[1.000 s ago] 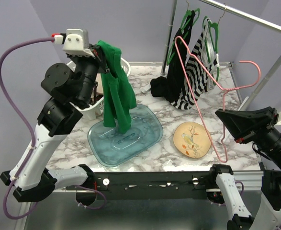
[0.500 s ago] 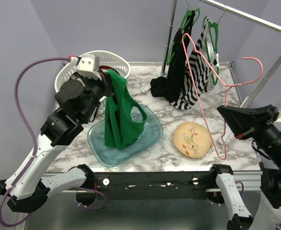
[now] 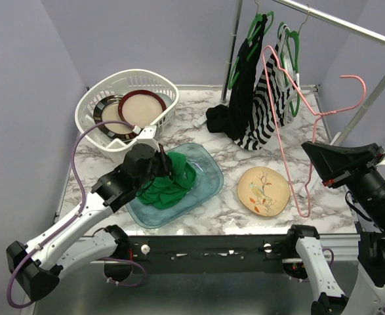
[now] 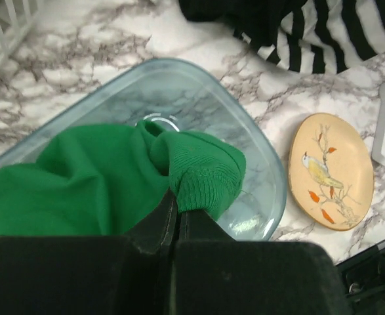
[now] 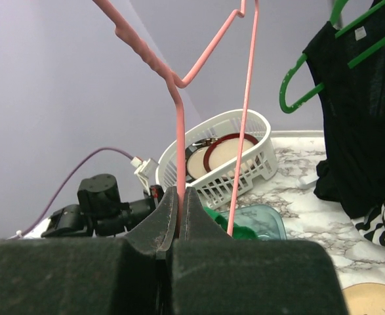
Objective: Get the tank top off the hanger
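The green tank top (image 4: 81,184) is bunched in the teal tray (image 3: 215,172) at near left, clamped by the left gripper (image 4: 176,216), the bare pink hanger (image 5: 178,144) clamped by the right gripper (image 5: 179,197) at the right; lifted unreleased, the top could be dragged out.

Basket (image 3: 130,73) at rear left, tank top (image 3: 176,182) in tray (image 3: 208,167) before it, plate (image 3: 263,189) right of tray, hanger (image 5: 177,144) farther right
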`<state>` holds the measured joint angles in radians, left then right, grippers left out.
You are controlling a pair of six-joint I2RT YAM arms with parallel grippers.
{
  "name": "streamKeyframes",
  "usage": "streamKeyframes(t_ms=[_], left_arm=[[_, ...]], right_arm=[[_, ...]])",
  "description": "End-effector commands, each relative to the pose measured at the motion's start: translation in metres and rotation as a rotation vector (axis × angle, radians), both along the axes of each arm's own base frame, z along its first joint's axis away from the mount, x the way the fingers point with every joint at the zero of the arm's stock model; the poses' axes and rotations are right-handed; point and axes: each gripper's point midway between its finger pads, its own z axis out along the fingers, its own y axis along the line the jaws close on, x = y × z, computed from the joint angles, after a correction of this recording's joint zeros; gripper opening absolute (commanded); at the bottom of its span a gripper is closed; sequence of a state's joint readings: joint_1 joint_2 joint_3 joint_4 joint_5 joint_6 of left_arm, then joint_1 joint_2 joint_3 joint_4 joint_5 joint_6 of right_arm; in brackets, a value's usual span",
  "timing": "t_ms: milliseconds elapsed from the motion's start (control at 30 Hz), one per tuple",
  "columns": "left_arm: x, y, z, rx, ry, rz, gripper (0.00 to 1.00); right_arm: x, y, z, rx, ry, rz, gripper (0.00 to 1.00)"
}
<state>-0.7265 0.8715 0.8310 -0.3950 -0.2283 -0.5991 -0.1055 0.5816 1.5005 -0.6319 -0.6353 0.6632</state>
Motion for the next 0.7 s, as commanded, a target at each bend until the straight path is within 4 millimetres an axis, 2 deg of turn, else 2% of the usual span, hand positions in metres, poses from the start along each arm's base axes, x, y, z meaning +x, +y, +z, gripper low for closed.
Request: streamKeyframes(t_ms=[0,67,100,133,167,267,333,367,400,467,500,533,567,600,667], left_arm=[[-0.015,-0.007,-0.035,-0.068,0.133,-0.003,0.0],[-0.02,-0.016,-0.046,-0.1,0.168,-0.038,0.01],[-0.024,-0.018,-0.059,-0.095,0.197,-0.049,0.08],[-0.027,-0.023,-0.062,-0.118,0.217,-0.06,0.18],[-0.028,-0.023,-0.067,-0.118,0.235,-0.061,0.38],[-0.029,-0.019,-0.077,-0.084,0.261,-0.046,0.64],[-0.027,-0.017,-0.068,-0.079,0.236,-0.038,0.71],[-0.023,-0.013,-0.061,-0.069,0.205,-0.029,0.78],[-0.021,-0.013,-0.044,-0.088,0.163,-0.031,0.81],[-0.017,-0.008,-0.027,-0.079,0.109,-0.021,0.88],[-0.014,-0.005,-0.008,-0.075,0.054,-0.023,0.9],[-0.013,-0.001,-0.002,-0.059,0.032,-0.016,0.92],[-0.011,0.003,0.004,-0.047,0.01,-0.009,0.99],[-0.007,0.008,0.012,-0.022,-0.025,0.006,0.99],[-0.006,0.009,0.016,0.0,-0.038,0.004,0.99]], right_arm=[[0.004,-0.009,-0.004,-0.004,0.005,-0.064,0.01],[0.004,-0.012,-0.004,-0.006,0.002,-0.084,0.01],[0.005,-0.013,-0.004,-0.007,0.004,-0.09,0.01],[0.005,-0.014,-0.005,-0.006,0.005,-0.095,0.01],[0.006,-0.015,-0.004,-0.002,0.005,-0.105,0.01],[0.008,-0.018,-0.005,0.004,0.013,-0.123,0.01],[0.009,-0.019,-0.004,-0.001,0.011,-0.127,0.01],[0.008,-0.021,-0.003,-0.006,0.004,-0.141,0.01],[0.009,-0.024,-0.004,-0.021,0.01,-0.161,0.01],[0.005,-0.028,0.002,-0.03,-0.006,-0.193,0.01],[0.006,-0.032,0.002,-0.036,-0.004,-0.22,0.01],[0.005,-0.034,0.004,-0.038,-0.01,-0.23,0.01],[0.003,-0.035,0.007,-0.038,-0.019,-0.238,0.01],[0.003,-0.036,0.008,-0.037,-0.02,-0.246,0.01],[0.004,-0.037,0.011,-0.037,-0.025,-0.252,0.01]])
